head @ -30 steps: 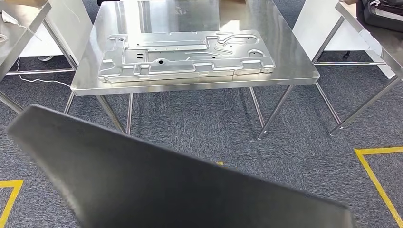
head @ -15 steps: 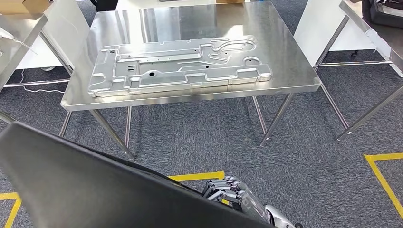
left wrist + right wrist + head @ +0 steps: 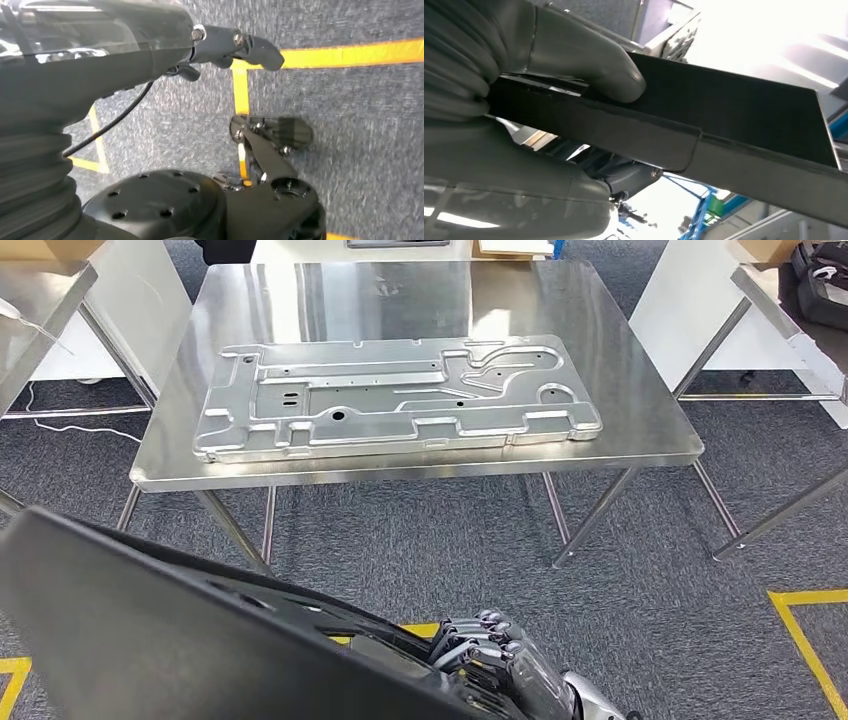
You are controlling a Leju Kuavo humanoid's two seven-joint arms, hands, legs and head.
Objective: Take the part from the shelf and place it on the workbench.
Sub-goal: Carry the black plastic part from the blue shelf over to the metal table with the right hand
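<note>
From the head view, a flat black part (image 3: 180, 630) with a matte, slightly grainy face and rounded corners spreads across the lower left, tilted so its near edge drops toward the robot. Its long axis runs from the upper left down to the lower right. The right hand (image 3: 495, 660) grips the part at its lower right edge, with silver segmented fingers (image 3: 470, 632) curled over the rim. Well beyond the hand stands the workbench (image 3: 640, 390), a polished stainless steel table on slim angled legs. On it lies a pressed metal panel (image 3: 395, 400), long and shallow, with raised ribs, channels and small holes. Grey speckled carpet with yellow tape lines (image 3: 805, 635) covers the floor between the hand and the bench.

In the left wrist view, the left hand (image 3: 200, 55) hangs over the same grey carpet and yellow tape. A dark finger (image 3: 250, 47) juts out from the body of the hand, and below it another dark linked finger sits apart. No object shows between them, but whether the hand is spread or curled I cannot tell from this angle.

In the right wrist view, the thick grey thumb (image 3: 589, 57) presses down on the top face of the black part (image 3: 734, 107), whose thin sheet has a rolled, seamed edge. The part stretches away from the hand as a long straight slab, and it is clamped against the ribbed grey cover.
</note>
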